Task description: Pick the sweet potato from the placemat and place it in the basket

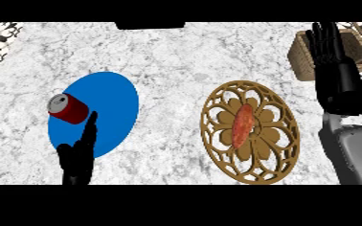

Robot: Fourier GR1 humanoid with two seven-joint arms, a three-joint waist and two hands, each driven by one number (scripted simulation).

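Right hand open over basket; sweet potato lies on placemat.

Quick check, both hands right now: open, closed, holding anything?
Left hand: open, fingers straight, holding nothing, over the blue plate beside the red can.
Right hand: open, fingers straight, empty, by the basket.

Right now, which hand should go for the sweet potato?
Right. The sweet potato lies on the round lattice placemat at the right of the counter, nearer the open right hand, which is beside the basket. The left hand is at the blue plate by the can.
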